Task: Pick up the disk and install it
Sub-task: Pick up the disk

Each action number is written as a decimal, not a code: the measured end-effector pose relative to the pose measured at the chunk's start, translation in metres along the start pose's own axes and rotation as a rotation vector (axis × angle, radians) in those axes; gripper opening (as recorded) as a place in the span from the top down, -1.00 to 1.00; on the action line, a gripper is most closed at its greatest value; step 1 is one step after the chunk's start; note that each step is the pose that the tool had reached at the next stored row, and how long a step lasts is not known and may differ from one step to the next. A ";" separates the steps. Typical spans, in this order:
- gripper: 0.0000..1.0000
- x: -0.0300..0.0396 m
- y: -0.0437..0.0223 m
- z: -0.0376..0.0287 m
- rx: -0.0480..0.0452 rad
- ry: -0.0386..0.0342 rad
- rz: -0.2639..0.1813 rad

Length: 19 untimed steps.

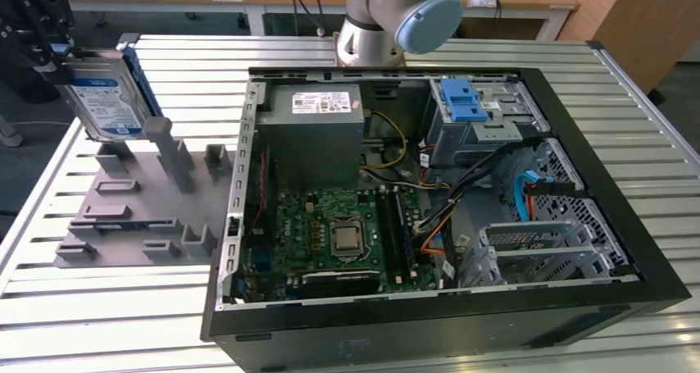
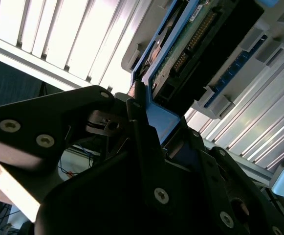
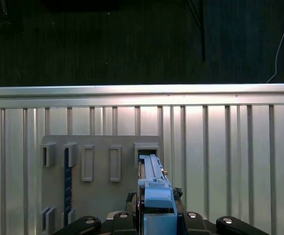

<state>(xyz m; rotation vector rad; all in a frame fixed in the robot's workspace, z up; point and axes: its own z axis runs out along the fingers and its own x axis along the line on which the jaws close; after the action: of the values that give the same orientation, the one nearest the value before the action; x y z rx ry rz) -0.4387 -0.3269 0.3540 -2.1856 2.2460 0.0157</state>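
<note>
The disk (image 1: 104, 102) stands upright on edge at the exterior view's far left, its blue-and-white label facing the camera and blue rails along its edges. My gripper (image 1: 52, 57) is shut on its top end. In the first wrist view the disk (image 3: 153, 181) shows edge-on between my fingers (image 3: 132, 215), directly over a slot of the grey holder (image 3: 100, 196). Whether its lower edge still sits in that slot I cannot tell. The second wrist view shows the disk's green circuit board (image 2: 190, 44) and my gripper (image 2: 151, 112) clamped on a blue rail.
The grey holder (image 1: 143, 209) with its posts and slots lies on the slatted metal table (image 1: 98, 324). An open computer case (image 1: 438, 184) sits to the right, with a blue-latched drive bay (image 1: 465, 102) at its far corner. The arm's base (image 1: 394, 20) stands behind it.
</note>
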 end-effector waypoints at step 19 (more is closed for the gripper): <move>0.27 -0.0001 0.0000 -0.0092 0.0005 0.0000 0.000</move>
<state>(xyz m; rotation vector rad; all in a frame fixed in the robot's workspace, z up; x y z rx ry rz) -0.4387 -0.3269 0.3632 -2.1853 2.2458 0.0152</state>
